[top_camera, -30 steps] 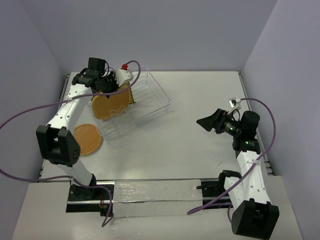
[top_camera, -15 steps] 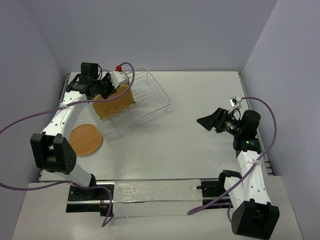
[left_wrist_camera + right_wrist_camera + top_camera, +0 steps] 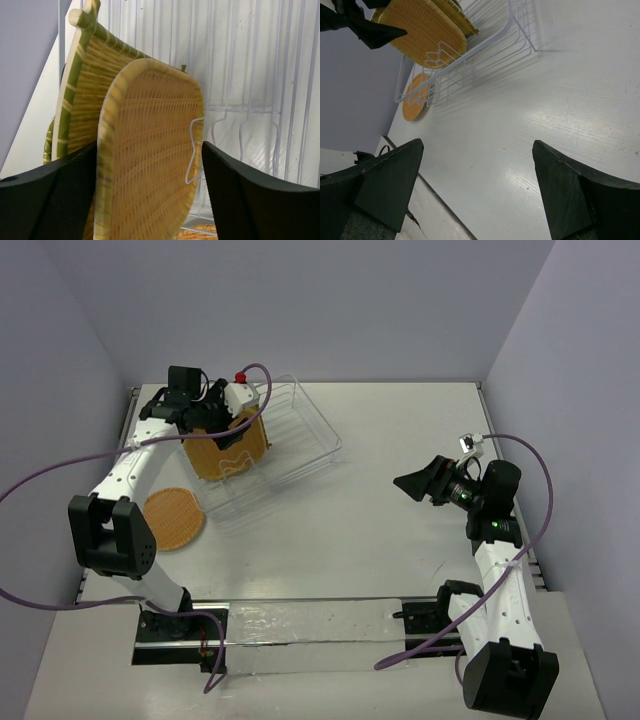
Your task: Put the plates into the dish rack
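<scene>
The dish rack (image 3: pixel 290 445) is a white wire basket at the table's back left. A rounded-square orange woven plate (image 3: pixel 150 165) stands on edge in its wire slots, and a yellow bamboo plate (image 3: pixel 82 80) stands right behind it. My left gripper (image 3: pixel 207 420) is open and straddles the woven plate's top edge, with a gap showing at the right finger (image 3: pixel 250 200). A round orange woven plate (image 3: pixel 173 518) lies flat on the table left of the rack. Over the table's right side, my right gripper (image 3: pixel 420 483) hangs open with nothing in it, far from the rack (image 3: pixel 485 45).
Lavender walls enclose the table on the left, back and right, and the left wall (image 3: pixel 60 390) is close to the rack. A purple cable (image 3: pixel 60 475) loops off the left arm. A metal rail (image 3: pixel 300 625) runs along the near edge between the arm bases.
My left gripper has opened and let go of the orange woven plate, which now stands in the rack's slots. The right arm has not moved.
</scene>
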Robot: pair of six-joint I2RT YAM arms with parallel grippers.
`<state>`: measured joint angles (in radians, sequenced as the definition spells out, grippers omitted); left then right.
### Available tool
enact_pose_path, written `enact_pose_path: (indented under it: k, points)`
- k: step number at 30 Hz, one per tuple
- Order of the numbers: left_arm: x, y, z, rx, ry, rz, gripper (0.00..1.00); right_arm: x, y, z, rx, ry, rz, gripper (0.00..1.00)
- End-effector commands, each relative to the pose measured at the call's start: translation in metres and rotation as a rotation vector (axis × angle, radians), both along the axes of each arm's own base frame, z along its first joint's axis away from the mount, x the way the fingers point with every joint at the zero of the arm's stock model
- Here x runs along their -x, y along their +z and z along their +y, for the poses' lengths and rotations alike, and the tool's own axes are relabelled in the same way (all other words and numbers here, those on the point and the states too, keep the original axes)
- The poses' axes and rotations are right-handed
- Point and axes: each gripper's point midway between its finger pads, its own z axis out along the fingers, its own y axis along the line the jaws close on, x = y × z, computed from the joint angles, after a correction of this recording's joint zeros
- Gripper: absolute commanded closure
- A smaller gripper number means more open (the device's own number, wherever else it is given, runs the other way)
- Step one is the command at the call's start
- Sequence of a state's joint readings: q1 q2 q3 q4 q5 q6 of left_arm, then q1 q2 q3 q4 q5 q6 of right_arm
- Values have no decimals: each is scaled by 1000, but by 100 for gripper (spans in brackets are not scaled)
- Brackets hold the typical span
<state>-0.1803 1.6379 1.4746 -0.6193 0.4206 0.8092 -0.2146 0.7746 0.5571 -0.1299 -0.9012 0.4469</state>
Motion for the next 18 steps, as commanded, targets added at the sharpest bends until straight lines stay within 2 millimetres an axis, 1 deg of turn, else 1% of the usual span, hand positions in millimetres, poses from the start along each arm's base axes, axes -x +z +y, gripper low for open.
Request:
enact_pose_path:
  k: [1, 2, 3, 5, 6, 7, 8, 9, 11, 13, 15, 16, 17, 18]
  points:
    - [-7, 38, -2, 28, 0, -105, 11, 0, 23, 2, 25, 20, -81, 3]
    - [-5, 47, -3, 39, -7, -130, 11, 0, 24, 2, 25, 21, -84, 3]
    - [-3, 61, -4, 58, -7, -168, 11, 1, 25, 3, 25, 23, -88, 3]
    - [1, 75, -7, 93, -4, -207, 9, 2, 27, 4, 24, 27, -94, 3]
    - [5, 92, -9, 127, -6, -248, 7, 3, 28, 3, 25, 25, -100, 3]
    - [10, 106, -11, 157, -9, -283, 5, 4, 29, 3, 26, 24, -105, 3]
    - [15, 115, -13, 186, -9, -306, 3, 5, 29, 4, 26, 26, -108, 3]
    - [24, 133, -16, 230, -12, -342, 1, 6, 30, 5, 27, 27, -115, 3]
    - [33, 153, -20, 290, -18, -402, 1, 8, 33, 5, 29, 30, -127, 3]
    - [47, 175, -23, 373, -11, -445, 1, 10, 35, 6, 29, 29, -136, 3]
    - [61, 186, -23, 443, 12, -451, 1, 11, 37, 6, 28, 28, -142, 3]
    - [65, 197, -20, 486, 41, -485, 1, 11, 37, 6, 25, 24, -140, 3]
    - [70, 202, -19, 554, 86, -461, 1, 11, 37, 6, 24, 26, -139, 3]
    - [70, 209, -11, 578, 142, -487, 1, 11, 37, 7, 21, 25, -137, 2]
